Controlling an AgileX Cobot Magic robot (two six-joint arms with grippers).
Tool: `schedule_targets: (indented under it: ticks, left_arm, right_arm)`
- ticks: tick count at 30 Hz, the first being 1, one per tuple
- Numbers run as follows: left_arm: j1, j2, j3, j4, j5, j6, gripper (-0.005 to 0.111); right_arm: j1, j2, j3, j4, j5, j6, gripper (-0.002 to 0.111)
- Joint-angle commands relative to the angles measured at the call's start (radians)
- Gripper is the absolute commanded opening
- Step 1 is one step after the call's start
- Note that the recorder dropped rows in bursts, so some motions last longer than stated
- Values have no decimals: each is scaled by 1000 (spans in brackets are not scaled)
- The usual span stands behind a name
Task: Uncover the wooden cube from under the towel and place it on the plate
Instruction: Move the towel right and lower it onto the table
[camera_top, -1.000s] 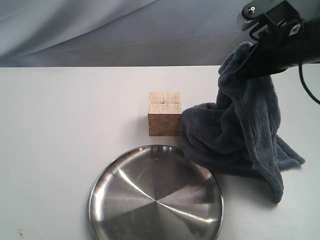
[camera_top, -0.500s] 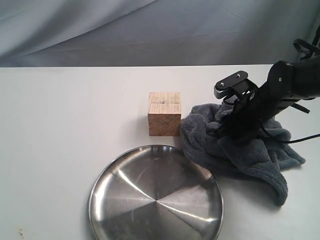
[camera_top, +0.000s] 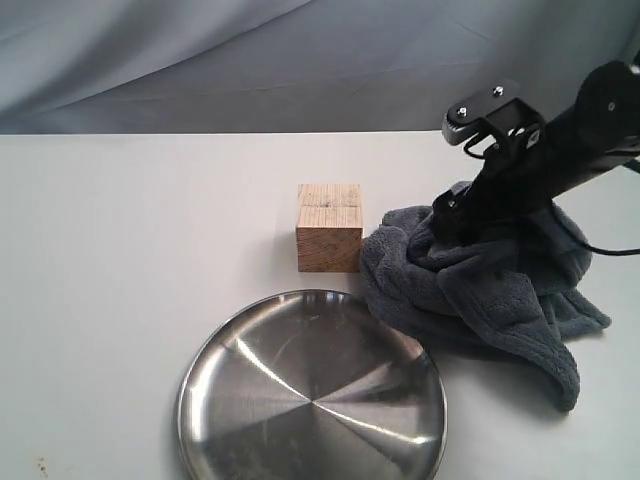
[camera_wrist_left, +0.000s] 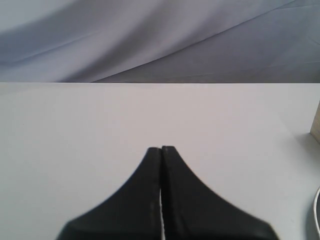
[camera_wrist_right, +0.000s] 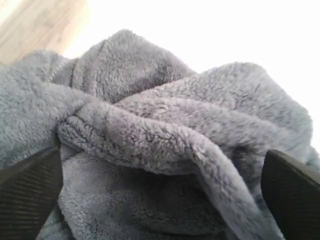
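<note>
My right gripper (camera_wrist_right: 161, 195) had its fingers wide apart over the towel (camera_top: 480, 290); my left gripper (camera_wrist_left: 161, 150) had its fingers pressed together. I saw the cube (camera_top: 329, 228) bare, just left of the towel, beyond the plate (camera_top: 312, 390).

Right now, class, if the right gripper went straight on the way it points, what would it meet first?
The towel. The right gripper points down with jaws apart into the crumpled fleece, whose folds fill the gap in the wrist view. Whether it already touches is unclear.
</note>
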Motion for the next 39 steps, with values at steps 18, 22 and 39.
schedule_targets:
  ticks: [18, 22, 39]
  left_arm:
    - [-5, -3, 0, 2, -11, -2, 0]
    - [-5, -3, 0, 2, -11, -2, 0]
    - [-5, -3, 0, 2, -11, -2, 0]
  right_arm:
    - [242, 50, 7, 103, 63, -259, 77]
    - [240, 79, 7, 88, 32, -258, 43]
    - [24, 117, 7, -405, 33, 310, 0]
